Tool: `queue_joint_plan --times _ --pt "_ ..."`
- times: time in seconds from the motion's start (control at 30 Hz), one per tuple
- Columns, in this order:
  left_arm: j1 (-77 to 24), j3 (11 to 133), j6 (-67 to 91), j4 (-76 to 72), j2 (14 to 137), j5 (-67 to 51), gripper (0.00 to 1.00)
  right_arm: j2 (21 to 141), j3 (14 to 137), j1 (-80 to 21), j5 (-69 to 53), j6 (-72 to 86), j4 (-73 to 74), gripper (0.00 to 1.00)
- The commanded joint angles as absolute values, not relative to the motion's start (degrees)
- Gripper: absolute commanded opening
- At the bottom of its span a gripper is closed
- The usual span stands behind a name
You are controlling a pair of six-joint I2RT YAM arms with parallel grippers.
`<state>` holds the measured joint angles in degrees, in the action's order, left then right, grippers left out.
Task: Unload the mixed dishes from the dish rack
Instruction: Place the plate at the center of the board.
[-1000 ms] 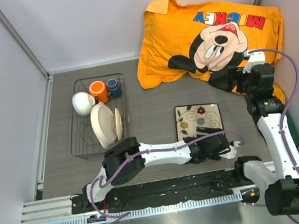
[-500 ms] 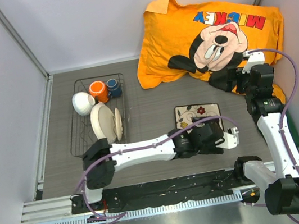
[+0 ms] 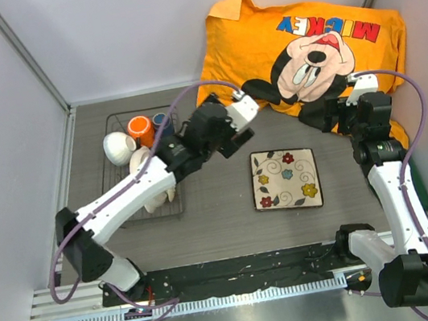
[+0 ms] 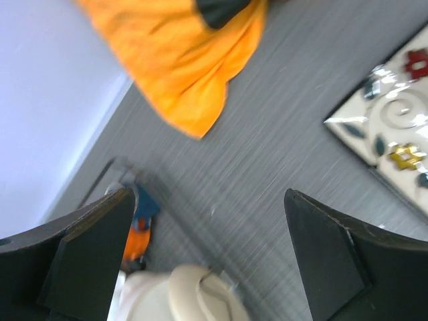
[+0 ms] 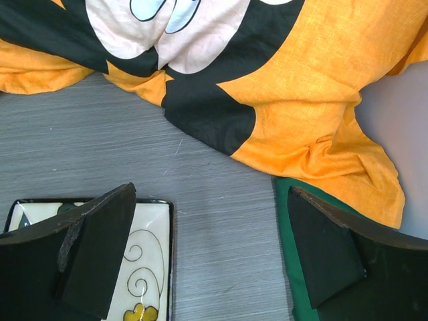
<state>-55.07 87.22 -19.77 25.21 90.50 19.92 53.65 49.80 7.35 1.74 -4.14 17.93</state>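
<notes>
The square flowered plate lies flat on the table, right of centre, and shows in the left wrist view and the right wrist view. The dark wire dish rack at the left holds the small white bowl, orange mug, dark-blue cup and cream bowl, partly hidden by my left arm. My left gripper is open and empty just right of the rack, jaws wide; the blurred cream bowl, mug and cup lie below it. My right gripper is open and empty.
A large orange Mickey cloth fills the back right and reaches near both grippers. A green mat lies at the right wall. White walls close the table on three sides.
My left arm has swung from over the plate at the front to the back left beside the rack. The plate now lies uncovered on the table. The right arm has not moved.
</notes>
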Motion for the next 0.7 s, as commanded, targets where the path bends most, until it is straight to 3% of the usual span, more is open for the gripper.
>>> queue_joint_plan --times 0.0,0.67 --pt "-48.1 84.7 -13.6 30.3 82.9 19.6 1.0 53.3 51.2 7.7 0.7 -4.0 17.0 1.0" --pt "-14.4 70.7 -1.8 45.9 60.5 3.1 1.0 54.2 51.4 7.6 -2.8 -3.3 17.6 1.0"
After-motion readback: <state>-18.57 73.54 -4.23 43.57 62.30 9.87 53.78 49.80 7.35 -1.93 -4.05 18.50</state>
